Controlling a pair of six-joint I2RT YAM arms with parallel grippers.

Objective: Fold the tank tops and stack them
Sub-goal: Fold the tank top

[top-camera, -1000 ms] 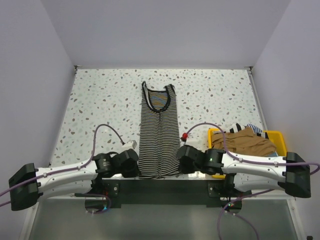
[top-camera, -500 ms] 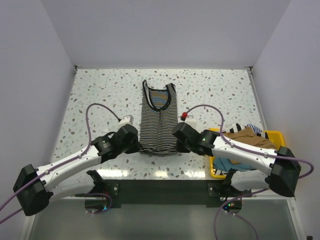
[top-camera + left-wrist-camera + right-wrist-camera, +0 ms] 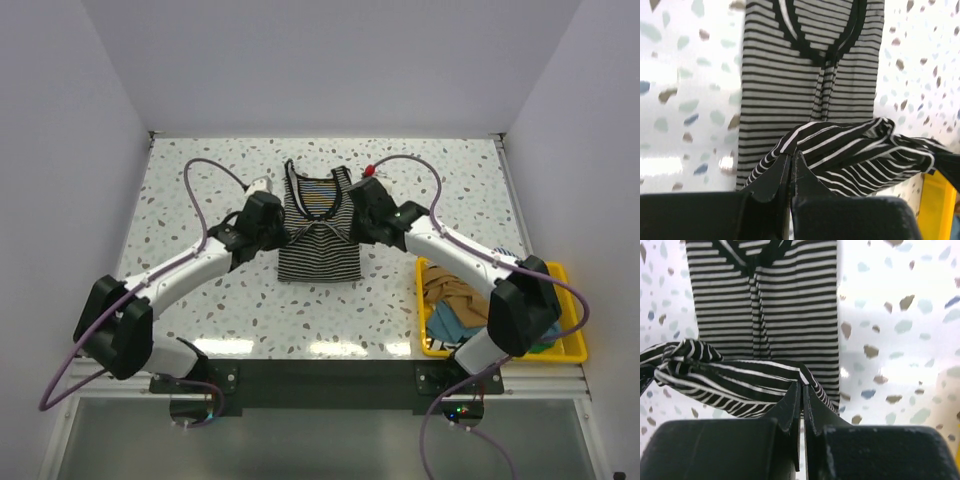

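The thin black-and-white striped tank top point(image 3: 318, 250) with dark trim lies at the table's middle, its neckline at the far end. Its lower hem is lifted and carried over the upper part. My left gripper point(image 3: 283, 232) is shut on the hem's left corner point(image 3: 790, 150). My right gripper point(image 3: 352, 230) is shut on the hem's right corner point(image 3: 802, 380). The raised striped cloth sags between the two grippers above the flat upper half point(image 3: 790, 90), which also shows in the right wrist view point(image 3: 770, 305). A tan-brown tank top point(image 3: 450, 290) and a teal one point(image 3: 452, 322) lie in the yellow bin.
A yellow bin point(image 3: 572, 345) stands at the near right edge of the speckled table point(image 3: 200, 170), with bunched clothes in it. White walls close the table at the left, back and right.
Both grippers moved from the near edge to the far middle, drawing the striped top's hem up and over its upper part. The top now looks half as long.
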